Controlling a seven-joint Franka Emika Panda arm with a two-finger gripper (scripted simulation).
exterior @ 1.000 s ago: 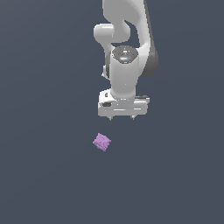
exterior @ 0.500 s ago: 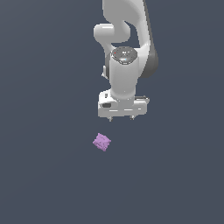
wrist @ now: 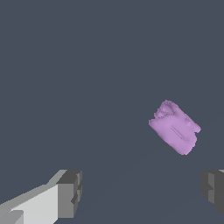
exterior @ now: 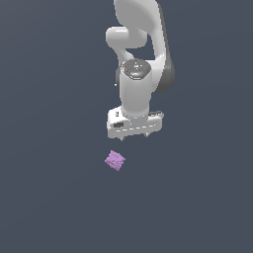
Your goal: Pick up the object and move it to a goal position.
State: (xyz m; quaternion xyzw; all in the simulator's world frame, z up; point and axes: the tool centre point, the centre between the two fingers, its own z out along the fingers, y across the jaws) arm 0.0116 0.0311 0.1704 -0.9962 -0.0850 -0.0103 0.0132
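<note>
The object is a small light-purple knobbly block (exterior: 115, 160) lying on the dark grey floor in the exterior view. It also shows in the wrist view (wrist: 174, 127), ahead of the fingers and apart from them. My white gripper (exterior: 134, 137) hangs above the block and a little to the exterior view's right of it, not touching it. In the wrist view the gripper (wrist: 142, 194) is open and empty, with its two fingertips (wrist: 69, 194) wide apart.
The white arm (exterior: 139, 54) rises behind the gripper. The dark grey floor (exterior: 54, 197) spreads all around the block with nothing else on it.
The gripper has moved down and a little left in the exterior view, toward the block, turning slightly. The block lies in the same spot.
</note>
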